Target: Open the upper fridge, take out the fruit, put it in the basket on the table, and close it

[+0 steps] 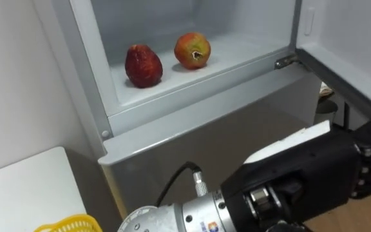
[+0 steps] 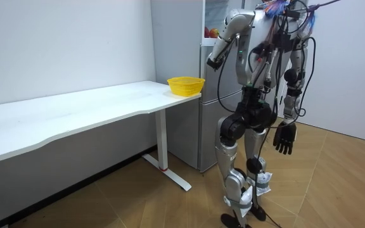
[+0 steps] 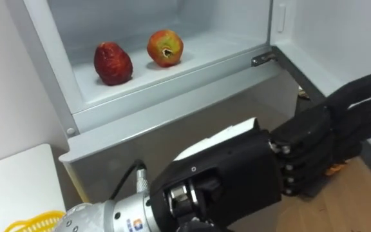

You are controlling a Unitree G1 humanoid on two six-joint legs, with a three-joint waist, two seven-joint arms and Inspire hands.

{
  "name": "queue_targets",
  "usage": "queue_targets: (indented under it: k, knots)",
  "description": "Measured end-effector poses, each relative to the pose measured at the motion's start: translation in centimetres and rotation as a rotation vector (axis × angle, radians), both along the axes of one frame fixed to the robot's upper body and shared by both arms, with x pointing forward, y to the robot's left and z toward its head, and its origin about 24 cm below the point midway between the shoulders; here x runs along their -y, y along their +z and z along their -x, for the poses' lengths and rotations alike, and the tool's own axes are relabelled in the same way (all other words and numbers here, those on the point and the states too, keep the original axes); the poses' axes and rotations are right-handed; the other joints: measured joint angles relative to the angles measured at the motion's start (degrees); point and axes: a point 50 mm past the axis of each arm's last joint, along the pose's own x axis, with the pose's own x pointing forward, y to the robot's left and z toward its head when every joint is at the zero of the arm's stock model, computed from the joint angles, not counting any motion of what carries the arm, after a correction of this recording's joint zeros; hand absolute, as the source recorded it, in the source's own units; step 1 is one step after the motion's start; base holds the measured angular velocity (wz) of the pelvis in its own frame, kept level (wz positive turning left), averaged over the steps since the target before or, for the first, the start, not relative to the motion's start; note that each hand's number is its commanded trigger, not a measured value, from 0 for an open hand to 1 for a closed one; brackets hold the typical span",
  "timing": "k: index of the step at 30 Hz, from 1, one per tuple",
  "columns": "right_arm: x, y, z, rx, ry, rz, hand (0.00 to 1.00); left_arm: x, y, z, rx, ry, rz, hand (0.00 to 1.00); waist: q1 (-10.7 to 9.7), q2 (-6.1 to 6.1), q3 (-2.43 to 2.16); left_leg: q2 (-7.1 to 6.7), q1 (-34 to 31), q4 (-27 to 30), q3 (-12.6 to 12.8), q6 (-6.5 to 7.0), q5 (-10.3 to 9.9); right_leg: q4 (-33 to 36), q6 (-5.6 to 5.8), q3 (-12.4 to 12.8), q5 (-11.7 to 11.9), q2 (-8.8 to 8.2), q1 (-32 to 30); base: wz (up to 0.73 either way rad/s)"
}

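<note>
Up at 11 o'clock sits the apple (image 3: 165, 47); your left hand (image 3: 314, 148) is spread, empty. Reach in and grab.

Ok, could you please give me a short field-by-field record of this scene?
fridge: grey fridge, upper compartment open
inside: dark red fruit left of red-yellow apple, apart, on the shelf
left hand: open, raised below the shelf, holding nothing
right hand: open, hanging at its side
nearby: yellow basket on white table

Fridge interior (image 1: 160, 19) — smooth glossy white plastic; left robot hand (image 3: 321, 145) — matt black.
</note>
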Motion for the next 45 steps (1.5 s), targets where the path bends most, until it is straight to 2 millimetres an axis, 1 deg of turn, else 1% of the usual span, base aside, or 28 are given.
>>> queue_targets:
  k: [7, 12, 14, 15, 16, 18, 19, 21, 22, 24, 25, 27, 28, 29, 30, 31, 32, 33, 34, 35, 36, 37, 38, 40, 41, 42, 43, 45]
  knots:
    - [0.0, 0.0, -0.5, 0.012, 0.004, -0.003, 0.00, 0.3, -0.4, -0.6, -0.030, 0.010, -0.006, 0.00, -0.43, 0.06, -0.04, 0.00, 0.46, -0.02, 0.08, 0.00, 0.00, 0.05, 0.01, 0.84, 0.01, 0.14, 0.09, -0.06]
    - [-0.1, 0.0, -0.3, 0.005, 0.006, -0.024, 0.00, 0.3, -0.4, -0.7, -0.037, 0.031, 0.000, 0.00, -0.12, 0.43, -0.29, 0.01, 0.54, -0.03, -0.05, 0.00, 0.00, 0.14, 0.01, 0.98, 0.01, 0.18, 0.08, 0.00]
    - [0.0, 0.1, -0.3, 0.003, 0.004, -0.017, 0.00, 0.0, -0.2, -0.8, -0.032, 0.054, 0.003, 0.00, 0.17, 0.58, -0.35, 0.01, 0.67, -0.05, -0.09, 0.00, 0.00, 0.19, 0.01, 1.39, 0.01, 0.25, 0.08, -0.10]
    - [0.2, 0.1, -0.3, 0.012, -0.013, -0.014, 0.00, -0.5, 0.0, -1.0, -0.014, 0.088, -0.003, 0.00, 1.07, 0.66, -0.39, 0.03, 0.81, -0.13, -0.17, 0.00, 0.00, 0.20, -0.03, 1.82, 0.04, 0.36, 0.16, -0.19]
    - [0.3, 0.1, -0.3, 0.014, -0.022, -0.013, 0.00, -0.8, 0.2, -1.1, -0.005, 0.104, 0.003, 0.00, 1.50, 0.70, -0.40, 0.08, 0.85, -0.13, -0.20, 0.00, 0.00, 0.20, -0.07, 2.02, 0.07, 0.44, 0.20, -0.18]
    - [0.4, 0.1, 0.4, 0.006, -0.045, -0.004, 0.00, -2.8, 1.7, -1.0, 0.090, 0.187, 0.018, 0.00, 3.02, 0.73, -0.41, 0.28, 0.90, -0.13, -0.34, -0.01, 0.00, 0.13, -0.29, 2.10, 0.25, 0.65, 0.52, -0.03]
    - [0.5, 0.1, 0.6, 0.004, -0.052, 0.000, 0.00, -3.5, 2.2, -1.1, 0.115, 0.213, 0.028, 0.00, 3.41, 0.71, -0.40, 0.33, 0.96, -0.13, -0.46, -0.01, 0.01, 0.05, -0.36, 1.84, 0.29, 0.67, 0.74, 0.09]
    - [0.7, 0.2, 1.7, -0.017, -0.090, 0.021, 0.00, -6.3, 3.4, -1.1, 0.206, 0.384, 0.062, 0.00, 6.03, 0.64, -0.35, 0.38, 1.63, -0.23, -1.94, -0.06, 0.04, 0.06, -0.52, 0.97, 0.23, 0.73, 1.50, 0.11]
    - [0.8, 0.2, 2.0, -0.022, -0.096, 0.026, 0.00, -7.0, 3.5, -1.0, 0.220, 0.432, 0.070, 0.00, 6.45, 0.56, -0.30, 0.38, 1.75, -0.23, -2.32, -0.08, 0.05, 0.00, -0.58, 0.73, 0.19, 0.72, 1.81, 0.21]
    - [0.6, 0.1, 2.8, -0.026, -0.127, 0.033, 0.00, -10.2, 3.7, -0.7, 0.239, 0.593, 0.102, 0.00, 9.24, 0.07, -0.34, 0.40, 2.02, -0.71, -3.43, -0.37, 0.22, 0.12, -0.87, -0.63, -0.06, 0.70, 2.07, 0.27]
    - [0.5, 0.1, 2.9, -0.028, -0.132, 0.032, 0.00, -10.9, 3.8, -0.7, 0.240, 0.633, 0.112, 0.00, 9.86, -0.18, -0.39, 0.39, 1.89, -0.75, -3.92, -0.49, 0.30, 0.12, -0.91, -0.88, -0.08, 0.68, 2.10, 0.31]
    - [0.3, 0.0, 2.9, -0.026, -0.132, 0.029, 0.00, -13.2, 3.6, -0.4, 0.223, 0.763, 0.152, 0.00, 12.10, -1.24, -0.38, 0.38, 1.61, -0.91, -5.73, -0.59, 0.35, 0.01, -1.11, -2.54, -0.21, 0.61, 2.11, 0.43]
    - [0.3, 0.0, 2.9, -0.027, -0.127, 0.031, 0.00, -13.5, 3.4, -0.3, 0.215, 0.787, 0.157, 0.00, 12.61, -1.54, -0.44, 0.36, 1.57, -0.92, -6.15, -0.59, 0.35, 0.04, -1.14, -2.98, -0.28, 0.57, 2.15, 0.39]
    - [0.2, 0.0, 2.7, -0.025, -0.113, 0.040, 0.00, -14.1, 3.2, -0.1, 0.218, 0.839, 0.151, 0.00, 14.06, -2.25, -0.63, 0.35, 1.44, -0.90, -6.68, -0.60, 0.36, 0.02, -1.22, -3.79, -0.42, 0.50, 2.18, 0.33]
    - [0.1, -0.1, 2.6, -0.025, -0.095, 0.050, 0.00, -14.6, 3.1, 0.0, 0.227, 0.887, 0.149, 0.00, 15.14, -2.95, -0.69, 0.32, 1.29, -0.77, -7.47, -0.64, 0.39, -0.11, -1.25, -4.38, -0.51, 0.43, 2.27, 0.34]
    - [0.0, -0.1, 2.4, -0.020, -0.092, 0.052, 0.00, -14.7, 3.2, -0.1, 0.232, 0.910, 0.149, 0.00, 15.49, -3.06, -0.80, 0.26, 1.12, -0.53, -8.13, -0.65, 0.39, -0.23, -1.25, -4.94, -0.51, 0.34, 2.51, 0.48]
    - [0.0, -0.1, 2.0, -0.009, -0.090, 0.057, 0.00, -15.0, 3.3, -0.1, 0.236, 0.950, 0.158, 0.00, 15.53, -3.71, -0.88, 0.05, 0.63, 0.09, -9.46, -0.65, 0.39, -0.81, -1.23, -6.50, -0.50, 0.06, 3.15, 0.55]
    - [0.0, -0.1, 1.8, 0.005, -0.087, 0.069, 0.00, -15.4, 3.4, -0.1, 0.243, 0.992, 0.170, 0.00, 15.94, -3.97, -0.94, -0.14, 0.50, 0.23, -10.18, -0.64, 0.39, -0.86, -1.21, -7.34, -0.51, -0.12, 3.48, 0.49]
    - [0.0, -0.1, 1.7, 0.009, -0.085, 0.077, 0.00, -15.6, 3.4, -0.1, 0.244, 1.010, 0.176, 0.00, 16.49, -3.98, -0.95, -0.17, 0.54, 0.26, -10.32, -0.64, 0.40, -0.86, -1.19, -7.48, -0.52, -0.17, 3.62, 0.21]
    - [0.1, -0.1, 1.6, 0.015, -0.077, 0.089, 0.00, -16.1, 3.6, -0.1, 0.243, 1.051, 0.201, 0.00, 17.71, -3.79, -1.06, -0.24, 0.56, 0.36, -10.46, -0.63, 0.40, -0.84, -1.15, -7.61, -0.50, -0.25, 3.83, 0.08]
    - [0.0, -0.1, 1.6, 0.014, -0.071, 0.092, 0.00, -16.7, 3.9, -0.1, 0.261, 1.106, 0.221, 0.00, 18.63, -3.50, -1.21, -0.40, 0.54, 0.34, -10.96, -0.56, 0.44, -0.83, -1.08, -7.91, -0.46, -0.37, 4.01, 0.09]
    - [0.0, -0.1, 1.6, 0.013, -0.071, 0.091, 0.00, -17.0, 4.0, 0.0, 0.269, 1.135, 0.231, 0.00, 18.84, -3.33, -1.27, -0.43, 0.57, 0.34, -11.10, -0.52, 0.46, -0.81, -1.04, -8.01, -0.45, -0.39, 4.09, 0.13]
    - [-0.2, -0.1, 1.6, 0.015, -0.075, 0.087, 0.00, -17.7, 4.2, 0.2, 0.281, 1.190, 0.257, 0.00, 19.74, -2.90, -1.36, -0.45, 0.60, 0.34, -11.22, -0.52, 0.46, -0.82, -1.03, -8.34, -0.45, -0.44, 4.23, 0.07]
    - [-0.4, -0.2, 1.6, 0.026, -0.073, 0.091, 0.00, -19.0, 4.3, 0.6, 0.293, 1.278, 0.301, 0.00, 20.62, -2.48, -1.25, -0.49, 0.72, 0.34, -11.40, -0.52, 0.46, -0.82, -0.98, -8.66, -0.49, -0.47, 4.43, 0.06]
    - [-0.5, -0.2, 1.6, 0.034, -0.075, 0.102, 0.00, -19.9, 4.3, 0.8, 0.310, 1.349, 0.311, 0.00, 21.52, -2.13, -1.28, -0.57, 0.73, 0.35, -11.80, -0.52, 0.46, -0.80, -0.96, -9.00, -0.59, -0.56, 4.50, 0.11]
    - [-0.5, -0.2, 2.1, 0.028, -0.079, 0.112, 0.00, -21.1, 4.1, 1.3, 0.316, 1.424, 0.327, 0.00, 21.93, -1.75, -1.44, -0.65, 0.75, 0.31, -12.03, -0.53, 0.49, -0.75, -0.95, -9.23, -0.76, -0.63, 4.54, 0.11]
    - [-0.5, -0.2, 2.2, 0.031, -0.079, 0.113, 0.00, -21.7, 3.9, 1.6, 0.314, 1.462, 0.336, 0.00, 22.02, -1.66, -1.48, -0.71, 0.78, 0.31, -12.20, -0.54, 0.55, -0.64, -0.96, -9.32, -0.92, -0.68, 4.55, 0.16]
    - [-0.5, -0.2, 2.7, 0.031, -0.082, 0.119, 0.00, -23.9, 3.0, 2.7, 0.287, 1.616, 0.360, 0.00, 22.22, -1.74, -1.44, -0.86, 0.86, 0.29, -13.06, -0.63, 0.70, -0.60, -1.03, -9.93, -1.21, -0.77, 4.86, 0.18]
